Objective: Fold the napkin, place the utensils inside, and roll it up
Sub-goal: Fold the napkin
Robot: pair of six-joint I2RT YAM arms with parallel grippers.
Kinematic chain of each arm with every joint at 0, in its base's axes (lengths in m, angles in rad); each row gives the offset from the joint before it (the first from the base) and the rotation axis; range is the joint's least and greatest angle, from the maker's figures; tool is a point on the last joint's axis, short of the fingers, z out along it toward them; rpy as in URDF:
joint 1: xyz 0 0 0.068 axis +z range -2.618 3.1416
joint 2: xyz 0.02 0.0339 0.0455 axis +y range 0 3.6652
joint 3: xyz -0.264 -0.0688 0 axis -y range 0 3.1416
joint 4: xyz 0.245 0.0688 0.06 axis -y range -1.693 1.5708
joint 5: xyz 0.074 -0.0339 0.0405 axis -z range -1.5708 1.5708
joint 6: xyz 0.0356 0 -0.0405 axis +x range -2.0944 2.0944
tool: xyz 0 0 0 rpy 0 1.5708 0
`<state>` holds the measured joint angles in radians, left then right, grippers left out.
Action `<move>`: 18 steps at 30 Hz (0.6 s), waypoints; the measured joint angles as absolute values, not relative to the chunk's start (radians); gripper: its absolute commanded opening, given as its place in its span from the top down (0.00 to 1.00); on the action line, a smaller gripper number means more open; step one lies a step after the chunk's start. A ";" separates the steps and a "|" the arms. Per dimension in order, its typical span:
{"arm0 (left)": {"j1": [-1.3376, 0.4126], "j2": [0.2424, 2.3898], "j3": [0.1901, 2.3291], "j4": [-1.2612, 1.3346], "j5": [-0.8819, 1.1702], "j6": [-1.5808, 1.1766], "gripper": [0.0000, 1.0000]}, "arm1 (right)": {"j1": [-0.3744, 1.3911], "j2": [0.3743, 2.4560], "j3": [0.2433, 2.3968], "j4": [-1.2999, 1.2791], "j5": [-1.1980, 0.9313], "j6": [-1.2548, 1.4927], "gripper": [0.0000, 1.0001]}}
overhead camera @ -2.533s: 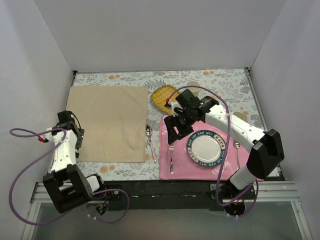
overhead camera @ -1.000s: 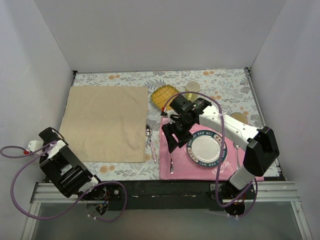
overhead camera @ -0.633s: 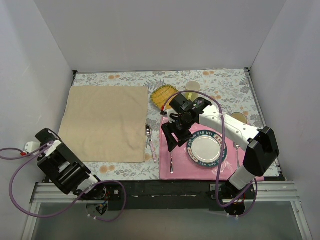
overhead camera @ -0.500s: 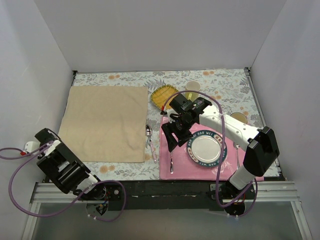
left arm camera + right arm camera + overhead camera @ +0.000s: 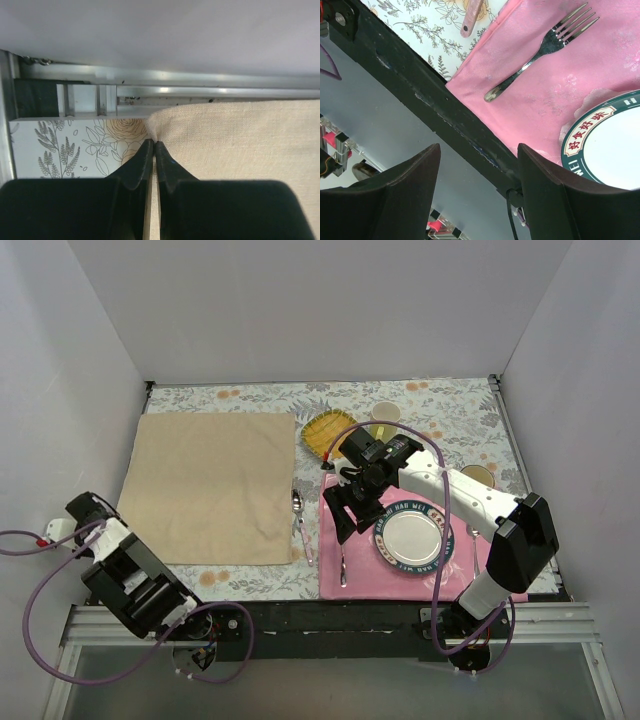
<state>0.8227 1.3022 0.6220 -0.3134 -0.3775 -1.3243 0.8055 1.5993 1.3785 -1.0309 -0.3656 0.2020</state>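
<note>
The beige napkin lies flat on the left half of the table. In the left wrist view my left gripper is shut, its tips pinching the napkin at the edge just below a corner. From above, the folded left arm hides that gripper. My right gripper hangs open and empty over the pink mat's left side. The fork lies on the mat below it. One spoon rests between napkin and mat, another spoon right of the plate.
The pink placemat carries the plate. A yellow woven basket and two cups stand behind. The black front bar and metal rails edge the table; white walls close three sides.
My left arm pulled back from the napkin's left side to its near-left corner, and its jaws went from open to shut there. The right arm moved slightly left, then held still.
</note>
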 measured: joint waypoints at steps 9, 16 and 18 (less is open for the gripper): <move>0.822 1.274 0.715 -0.420 -0.466 -1.331 1.00 | 0.809 1.599 1.382 -1.035 -0.366 0.202 0.29; 0.804 1.267 0.742 -0.432 -0.422 -1.317 1.00 | 0.810 1.599 1.382 -1.040 -0.366 0.202 0.29; 0.762 1.262 0.753 -0.439 -0.422 -1.315 1.00 | 0.810 1.599 1.382 -1.040 -0.366 0.203 0.29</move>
